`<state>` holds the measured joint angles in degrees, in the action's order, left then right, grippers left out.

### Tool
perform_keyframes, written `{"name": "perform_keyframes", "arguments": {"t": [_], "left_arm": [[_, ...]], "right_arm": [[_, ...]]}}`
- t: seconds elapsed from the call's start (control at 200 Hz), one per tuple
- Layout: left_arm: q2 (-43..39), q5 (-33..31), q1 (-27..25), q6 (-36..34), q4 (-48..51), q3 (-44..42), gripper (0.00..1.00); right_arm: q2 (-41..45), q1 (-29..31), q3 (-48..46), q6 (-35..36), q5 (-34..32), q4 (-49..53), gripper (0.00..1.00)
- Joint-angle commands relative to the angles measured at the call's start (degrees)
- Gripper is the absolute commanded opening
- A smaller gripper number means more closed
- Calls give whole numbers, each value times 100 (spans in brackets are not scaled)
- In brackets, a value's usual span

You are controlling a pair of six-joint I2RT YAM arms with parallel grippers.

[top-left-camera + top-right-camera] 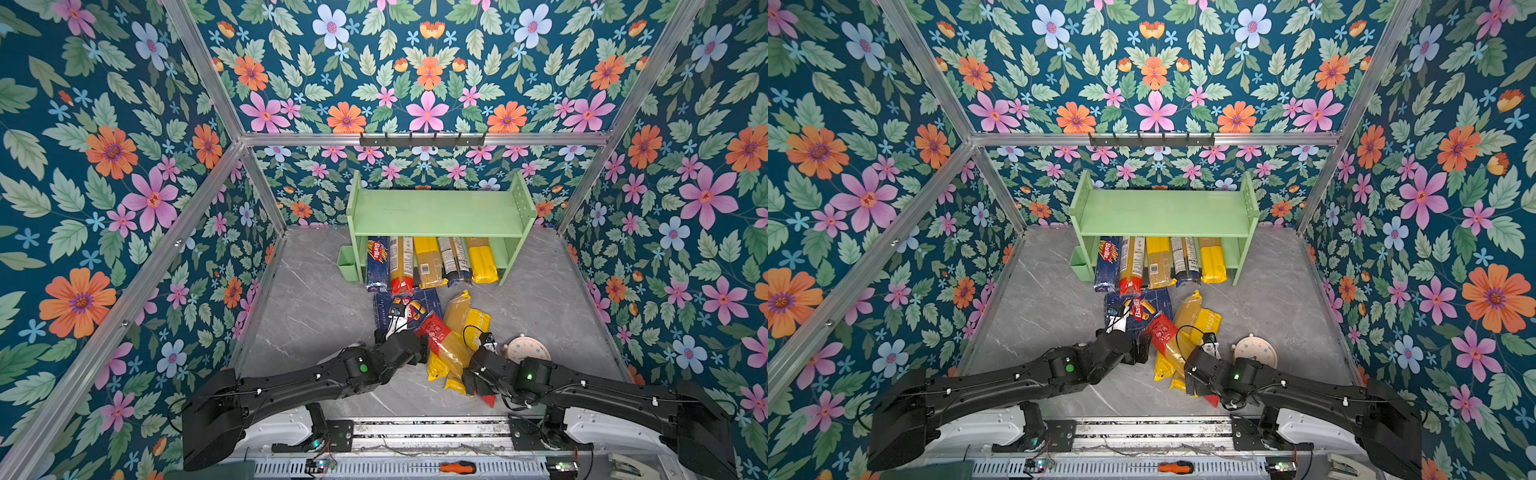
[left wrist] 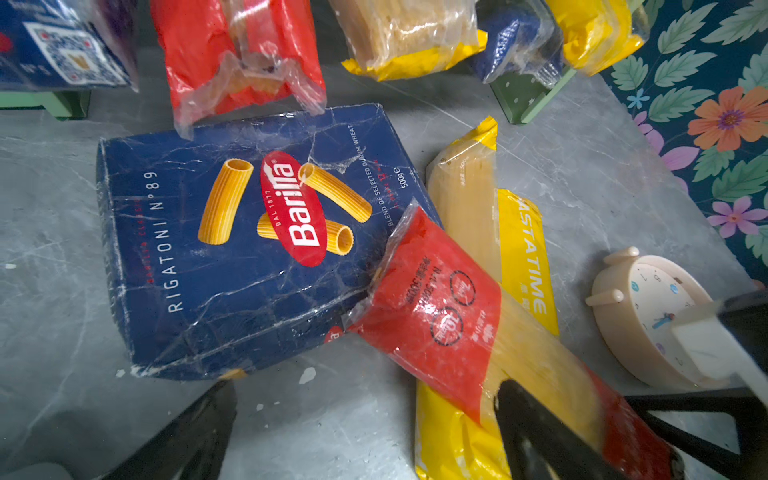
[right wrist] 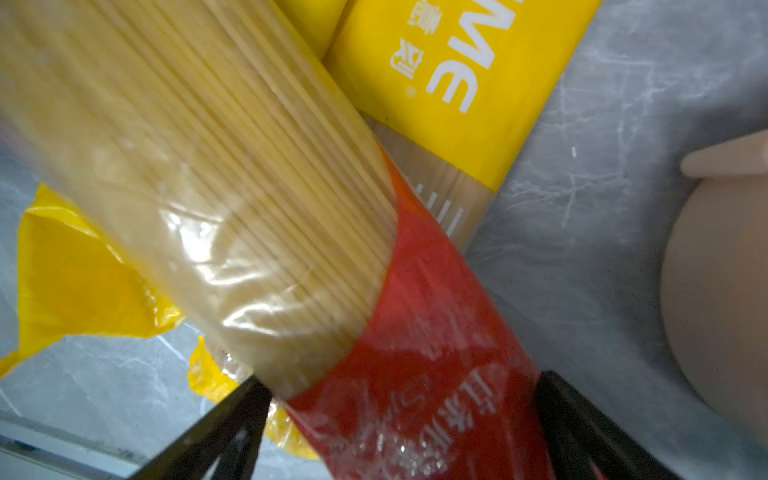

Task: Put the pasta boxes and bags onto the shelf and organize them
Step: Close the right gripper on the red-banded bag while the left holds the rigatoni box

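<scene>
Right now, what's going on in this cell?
Pasta shelving, partway done. Five packs already lie on the lower tier of the green shelf. A rigatoni box, a red-ended spaghetti bag and yellow bags are piled on the table. The right gripper is open, fingers either side of that bag's red end, not yet closed. The left gripper hovers open by the rigatoni box, holding nothing.

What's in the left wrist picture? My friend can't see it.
A dark blue Barilla rigatoni box lies flat on the grey table, a red-ended spaghetti bag overlapping one corner. A yellow PASTATIME bag lies beneath that bag, a cream clock sits nearby, and the left gripper is open.
</scene>
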<state>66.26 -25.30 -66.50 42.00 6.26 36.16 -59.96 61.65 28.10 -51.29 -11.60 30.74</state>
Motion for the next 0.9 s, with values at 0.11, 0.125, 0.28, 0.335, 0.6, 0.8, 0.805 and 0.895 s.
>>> {"name": "perform_keyframes", "arguments": {"t": [0.11, 0.125, 0.28, 0.335, 0.6, 0.8, 0.805, 0.895], "left_arm": [[-154, -105, -4, 83, 138, -30, 100], [-163, -103, -7, 88, 153, -38, 100], [-224, -99, -5, 133, 165, -65, 100], [-211, -98, -8, 127, 174, -65, 100], [18, -156, -6, 81, 283, 140, 100], [32, -133, -6, 104, 287, 165, 100], [30, -133, -9, 106, 287, 160, 100], [-39, -126, -3, 146, 318, 119, 100]], "right_arm": [[-547, 16, 343, 272, 237, -639, 99], [-567, 17, 361, 283, 244, -652, 99], [-399, 61, 252, 247, 239, -650, 99], [-149, 143, 99, 160, 176, -593, 99], [926, 384, -476, -310, -19, -123, 99], [857, 432, -496, -347, 10, -43, 99], [847, 434, -493, -347, 9, -42, 99], [639, 450, -480, -310, 28, -88, 99]]}}
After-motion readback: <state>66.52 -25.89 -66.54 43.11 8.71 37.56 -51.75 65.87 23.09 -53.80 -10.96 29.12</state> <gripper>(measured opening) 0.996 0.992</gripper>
